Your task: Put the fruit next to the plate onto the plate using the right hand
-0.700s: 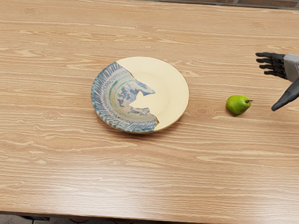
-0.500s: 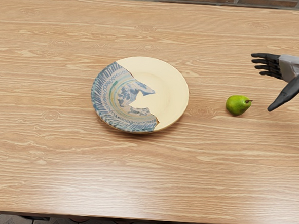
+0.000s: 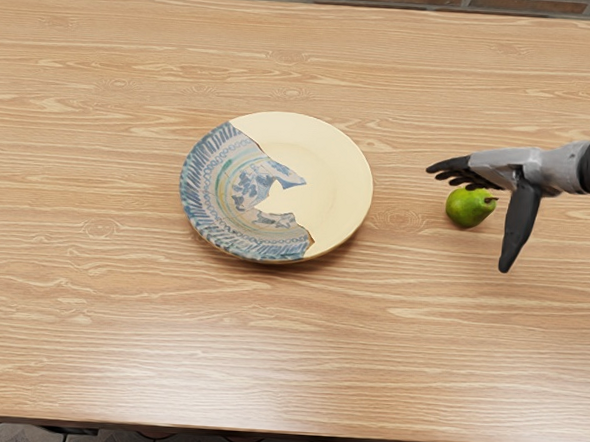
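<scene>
- The right hand point(image 3: 500, 174) reaches in from the right edge and hovers over the pear point(image 3: 466, 208).
- Its fingers point(image 3: 446, 170) are spread and loose, with the thumb pointing down just beside the fruit, and it grips nothing.
- The pear lies on the table point(image 3: 266, 360), to the right of the plate point(image 3: 343, 174) and apart from it.

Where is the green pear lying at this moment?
In the head view the pear lies on the table, to the right of the plate and apart from it, with the open right hand just over its top.
</scene>
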Robot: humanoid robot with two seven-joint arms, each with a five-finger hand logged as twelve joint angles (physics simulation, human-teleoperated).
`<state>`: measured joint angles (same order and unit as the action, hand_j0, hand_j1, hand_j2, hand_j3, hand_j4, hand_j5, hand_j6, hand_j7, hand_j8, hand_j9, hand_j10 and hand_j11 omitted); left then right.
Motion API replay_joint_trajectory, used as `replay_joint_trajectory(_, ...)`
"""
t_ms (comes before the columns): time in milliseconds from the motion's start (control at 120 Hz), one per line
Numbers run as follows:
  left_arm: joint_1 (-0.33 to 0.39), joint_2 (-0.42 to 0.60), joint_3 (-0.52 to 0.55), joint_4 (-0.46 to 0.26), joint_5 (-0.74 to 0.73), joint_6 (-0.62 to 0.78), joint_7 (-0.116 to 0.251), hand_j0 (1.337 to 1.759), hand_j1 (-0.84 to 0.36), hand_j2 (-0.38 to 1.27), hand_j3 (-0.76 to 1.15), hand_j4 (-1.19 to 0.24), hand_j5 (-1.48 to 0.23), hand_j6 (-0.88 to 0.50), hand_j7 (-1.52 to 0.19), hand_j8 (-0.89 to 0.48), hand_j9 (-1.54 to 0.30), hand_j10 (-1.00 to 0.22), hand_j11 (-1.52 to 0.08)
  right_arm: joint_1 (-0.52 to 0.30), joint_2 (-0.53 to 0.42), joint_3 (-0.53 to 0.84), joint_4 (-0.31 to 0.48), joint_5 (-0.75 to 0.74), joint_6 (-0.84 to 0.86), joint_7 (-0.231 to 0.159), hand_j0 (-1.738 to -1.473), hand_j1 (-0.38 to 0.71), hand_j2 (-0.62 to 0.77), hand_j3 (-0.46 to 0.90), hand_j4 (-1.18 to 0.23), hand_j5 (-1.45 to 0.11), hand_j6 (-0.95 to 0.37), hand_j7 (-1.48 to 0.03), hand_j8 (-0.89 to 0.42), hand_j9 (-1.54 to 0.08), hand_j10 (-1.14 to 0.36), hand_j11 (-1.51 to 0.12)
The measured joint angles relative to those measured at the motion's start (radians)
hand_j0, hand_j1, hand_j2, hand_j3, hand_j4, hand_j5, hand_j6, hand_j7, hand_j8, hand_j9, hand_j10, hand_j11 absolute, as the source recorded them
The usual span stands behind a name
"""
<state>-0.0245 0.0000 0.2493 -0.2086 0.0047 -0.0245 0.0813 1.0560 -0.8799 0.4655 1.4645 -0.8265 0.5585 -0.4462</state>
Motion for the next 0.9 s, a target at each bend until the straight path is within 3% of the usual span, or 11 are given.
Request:
replay_joint_trajectory(142, 0.000, 0.000, 0.000, 0.000, 0.000, 0.000, 0.000, 1.658, 0.35, 0.00, 0.00, 0.00, 0.00, 0.00, 0.00, 0.00, 0.00, 0.00, 0.00, -0.007, 0.004, 0.003, 0.051, -0.074, -0.070, -0.010, -1.658, -0.31, 0.00, 0.00, -0.03, -0.04, -0.04, -0.04, -0.03, -0.04, -0.03, -0.04)
replay_joint_trajectory(333, 0.000, 0.000, 0.000, 0.000, 0.000, 0.000, 0.000, 1.658, 0.35, 0.00, 0.00, 0.00, 0.00, 0.00, 0.00, 0.00, 0.00, 0.00, 0.00, -0.051, 0.025, 0.002, 0.058, -0.141, -0.207, -0.017, -1.658, -0.31, 0.00, 0.00, -0.03, -0.04, -0.04, -0.04, -0.04, -0.04, -0.03, -0.04)
replay_joint_trajectory(667, 0.000, 0.000, 0.000, 0.000, 0.000, 0.000, 0.000, 1.658, 0.35, 0.00, 0.00, 0.00, 0.00, 0.00, 0.00, 0.00, 0.00, 0.00, 0.00, -0.083, 0.174, -0.076, -0.082, -0.269, -0.431, -0.018, -1.658, -0.31, 0.00, 0.00, -0.04, -0.04, -0.04, -0.04, -0.04, -0.04, -0.03, -0.04)
replay_joint_trajectory(900, 0.000, 0.000, 0.000, 0.000, 0.000, 0.000, 0.000, 1.658, 0.35, 0.00, 0.00, 0.00, 0.00, 0.00, 0.00, 0.00, 0.00, 0.00, 0.00, -0.104, 0.207, -0.116, -0.140, -0.295, -0.496, -0.012, -1.658, -0.31, -0.01, 0.00, -0.04, -0.05, -0.04, -0.05, -0.04, -0.05, -0.04, -0.05)
